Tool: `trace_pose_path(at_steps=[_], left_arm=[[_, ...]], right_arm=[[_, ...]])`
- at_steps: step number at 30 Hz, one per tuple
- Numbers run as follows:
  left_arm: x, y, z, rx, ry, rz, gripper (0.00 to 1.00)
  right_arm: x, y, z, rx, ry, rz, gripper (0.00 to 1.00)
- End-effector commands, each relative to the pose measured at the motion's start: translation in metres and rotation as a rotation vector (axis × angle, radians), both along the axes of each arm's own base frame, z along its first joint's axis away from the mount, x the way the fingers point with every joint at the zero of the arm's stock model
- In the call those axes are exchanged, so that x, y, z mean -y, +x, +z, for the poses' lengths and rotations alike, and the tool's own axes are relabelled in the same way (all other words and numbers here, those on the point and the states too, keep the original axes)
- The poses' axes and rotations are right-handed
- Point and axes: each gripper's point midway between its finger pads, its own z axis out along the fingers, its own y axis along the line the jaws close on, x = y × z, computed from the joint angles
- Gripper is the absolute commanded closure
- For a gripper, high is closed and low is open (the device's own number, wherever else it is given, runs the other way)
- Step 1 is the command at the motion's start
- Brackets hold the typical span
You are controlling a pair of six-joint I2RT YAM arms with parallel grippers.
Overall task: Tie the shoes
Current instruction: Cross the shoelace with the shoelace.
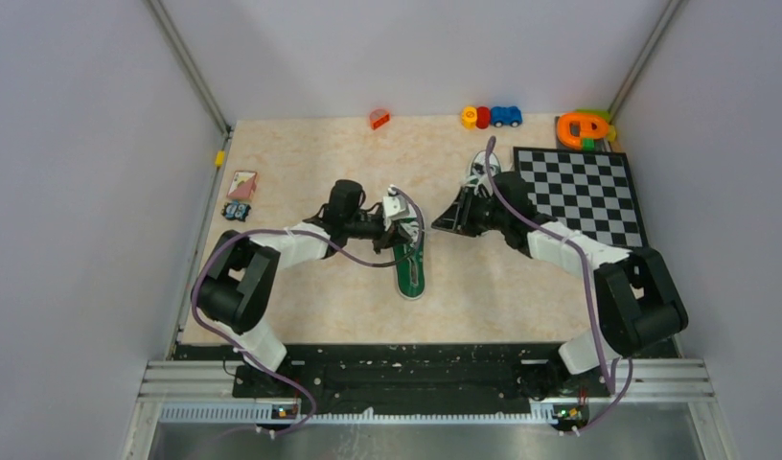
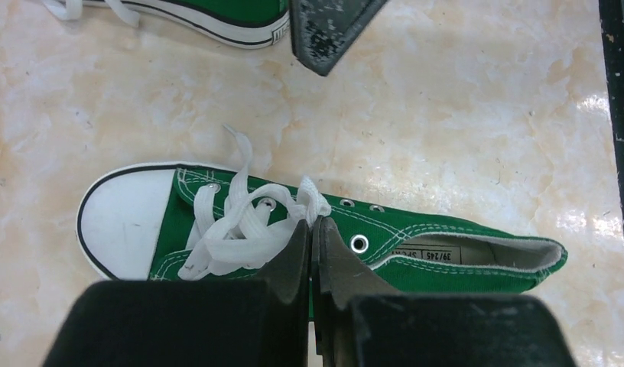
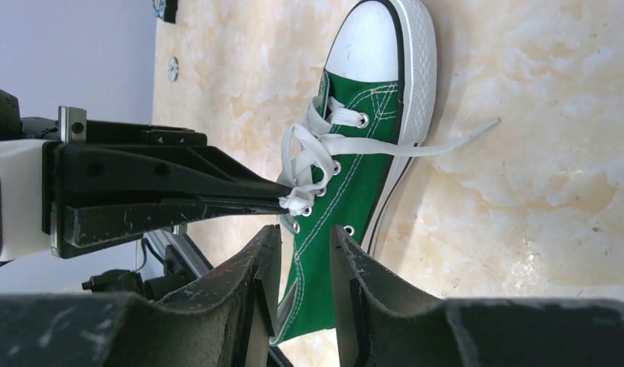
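Observation:
One green shoe [image 1: 410, 272] lies at the table's middle, toe towards the back, with its white laces [image 2: 240, 222] loosely bunched. My left gripper [image 2: 314, 223] is shut on a bunch of the lace above the eyelets; it also shows in the right wrist view [image 3: 286, 197] and the top view [image 1: 403, 220]. One loose lace end [image 3: 454, 140] trails on the table. My right gripper [image 3: 305, 231] is open and empty, hovering just beside the shoe's laced part; it shows in the top view [image 1: 445, 222]. The second shoe [image 1: 483, 165] lies behind the right arm.
A checkerboard [image 1: 584, 192] lies at the right. Toy cars [image 1: 491, 116], an orange and green toy [image 1: 584, 127] and a red block [image 1: 379, 119] line the back edge. Cards [image 1: 241, 184] and a small toy [image 1: 237, 211] sit at the left edge.

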Motion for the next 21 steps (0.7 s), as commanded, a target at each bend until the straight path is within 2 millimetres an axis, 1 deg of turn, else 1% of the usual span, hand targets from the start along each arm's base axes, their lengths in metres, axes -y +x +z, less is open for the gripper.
trace_pose_path(at_steps=[1,3,5,8,10,13,15,16,17,21], left_arm=[[0.006,0.015,0.023,-0.046,0.015,0.074,1.0],[0.009,0.019,0.028,-0.057,0.008,0.087,1.0],[0.011,0.022,0.028,-0.059,0.007,0.107,1.0],[0.011,0.024,0.02,-0.091,0.028,0.124,1.0],[0.012,0.019,0.018,-0.096,0.022,0.11,1.0],[0.01,0.014,0.014,-0.092,0.04,0.106,1.0],[0.01,0.014,0.017,-0.085,0.041,0.098,1.0],[0.011,0.014,0.018,-0.087,0.039,0.094,1.0],[0.012,0.015,0.02,-0.092,0.038,0.095,1.0],[0.014,0.024,0.03,-0.08,0.029,0.118,1.0]], right_arm=[[0.001,0.012,0.02,0.105,0.057,-0.064,0.68],[0.003,0.01,0.009,0.04,0.039,-0.079,0.67],[0.002,0.005,-0.002,0.006,0.019,-0.05,0.66],[0.002,0.001,-0.015,-0.014,0.019,-0.046,0.66],[0.001,-0.001,-0.02,-0.028,0.055,-0.065,0.67],[-0.001,-0.001,-0.018,-0.007,0.159,-0.112,0.71],[-0.002,-0.002,-0.02,-0.005,0.149,-0.099,0.74],[-0.003,-0.002,-0.017,0.001,0.159,-0.089,0.74],[-0.006,-0.002,-0.012,0.014,0.18,-0.081,0.74],[-0.013,-0.004,-0.009,0.04,0.191,-0.078,0.74]])
